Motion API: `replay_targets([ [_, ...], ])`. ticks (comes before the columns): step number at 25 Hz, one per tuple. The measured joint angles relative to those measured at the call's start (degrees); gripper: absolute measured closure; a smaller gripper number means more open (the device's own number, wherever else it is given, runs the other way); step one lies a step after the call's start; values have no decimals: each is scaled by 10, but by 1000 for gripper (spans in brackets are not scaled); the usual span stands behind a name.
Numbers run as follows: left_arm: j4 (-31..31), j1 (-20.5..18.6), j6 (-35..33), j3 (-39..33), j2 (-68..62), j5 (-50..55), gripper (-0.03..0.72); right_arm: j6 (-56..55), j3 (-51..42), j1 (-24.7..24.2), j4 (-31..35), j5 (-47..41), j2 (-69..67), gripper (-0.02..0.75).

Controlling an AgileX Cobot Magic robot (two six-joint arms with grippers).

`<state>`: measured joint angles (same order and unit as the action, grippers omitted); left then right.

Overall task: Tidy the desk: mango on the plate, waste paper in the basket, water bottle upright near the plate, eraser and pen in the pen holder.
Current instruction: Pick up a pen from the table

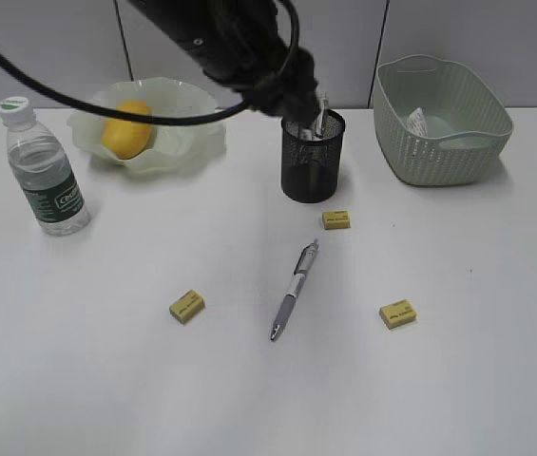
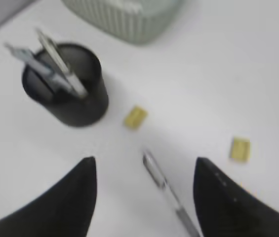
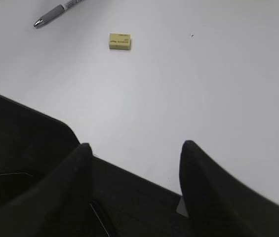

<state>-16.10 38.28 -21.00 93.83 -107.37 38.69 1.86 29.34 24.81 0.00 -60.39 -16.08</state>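
The mango (image 1: 126,134) lies in the wavy-rimmed plate (image 1: 184,142). Beside it the water bottle (image 1: 47,172) stands upright. The waste paper (image 1: 418,122) is in the basket (image 1: 444,142). The pen holder (image 1: 313,163) holds two pens (image 2: 55,64). One pen (image 1: 294,290) lies on the desk (image 1: 106,380), with three yellow erasers around it: eraser (image 1: 336,219), eraser (image 1: 186,306) and eraser (image 1: 397,313). My left gripper (image 2: 145,160) hangs open and empty just above the holder. My right gripper (image 3: 137,144) is open over the desk's front edge.
The left arm (image 1: 239,47) and its cable (image 1: 78,95) cross above the plate and holder. In the right wrist view a dark floor (image 3: 30,163) lies beyond the desk edge, with one eraser (image 3: 120,41) and the pen (image 3: 55,12) farther in.
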Motion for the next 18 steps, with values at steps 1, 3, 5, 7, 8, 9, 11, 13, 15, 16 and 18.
replay_targets([
  [1, 12, 0, 1, 0, 4, 50, 218, 0, 0, 0, 0, 0, 0, 293],
  [3, 37, 0, 15, 0, 11, 138, 246, 0, 0, 0, 0, 0, 0, 294],
  [5, 70, 0, 44, 0, 15, 222, 275, 0, 0, 0, 0, 0, 0, 294],
  [7, 105, 0, 70, 0, 15, 285, 305, 0, 0, 0, 0, 0, 0, 294],
  [8, 123, 0, 87, 0, 15, 296, 314, 0, 0, 0, 0, 0, 0, 294],
  [9, 138, -1, 105, -1, 19, 302, 322, 0, 0, 0, 0, 0, 0, 294],
  [11, 148, -3, 127, -13, 32, 307, 330, 0, 0, 0, 0, 0, 0, 294],
  [13, 151, -5, 141, -31, 52, 307, 333, 0, 0, 0, 0, 1, 0, 294],
  [15, 151, -5, 147, -65, 77, 307, 334, 0, 0, 0, 0, 1, 0, 294],
  [16, 151, -5, 148, -84, 93, 307, 334, 0, 0, 0, 0, 1, 0, 294],
  [18, 151, -5, 149, -139, 128, 307, 334, 0, 0, 0, 0, 1, 0, 294],
])
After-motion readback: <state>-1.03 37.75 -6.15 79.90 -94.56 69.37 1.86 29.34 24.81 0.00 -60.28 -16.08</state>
